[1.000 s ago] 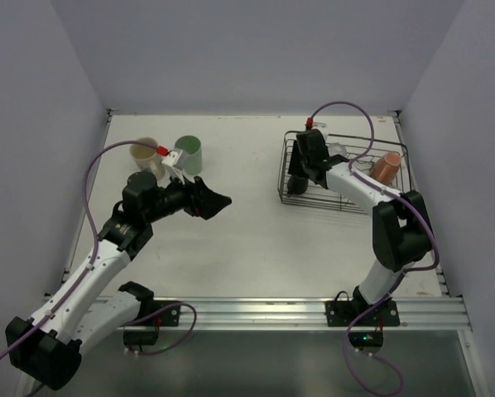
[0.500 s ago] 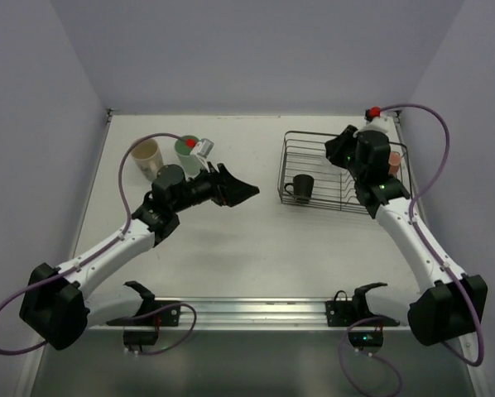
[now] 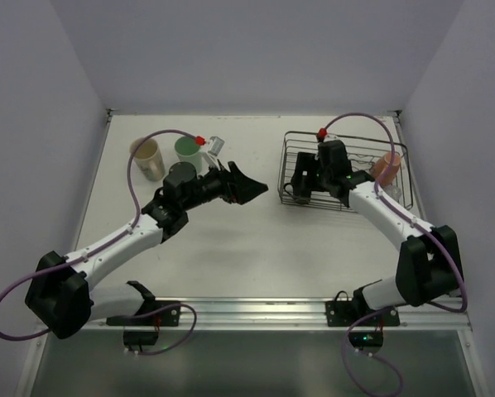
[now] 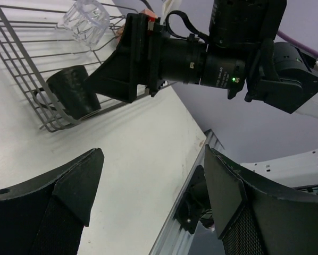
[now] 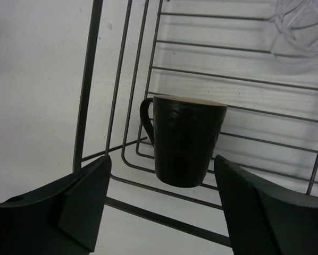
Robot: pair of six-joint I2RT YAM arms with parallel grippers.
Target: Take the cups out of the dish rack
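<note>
The table [image 3: 231, 248] carries the dish rack [image 3: 363, 149] at its far right. 2 cups already stand outside the rack at far left: the cream-beige cup [image 3: 147, 157] and, just beside it, the mint green cup [image 3: 187, 151]. The left gripper [image 3: 254, 188] hovers between those cups and the rack with its jaws spread and nothing in them. The right gripper [image 3: 300, 187] hangs over the rack's left end, jaws apart, framing the dark brown cup [image 5: 185, 141] without touching it. You are therefore at the approach for cup 3. Next, lower the right gripper until both fingers flank the cup wall, clear of its handle and the wires, then close. The salmon-pink cup [image 3: 387, 166] and a clear glass [image 5: 300, 24] remain in the rack.
</note>
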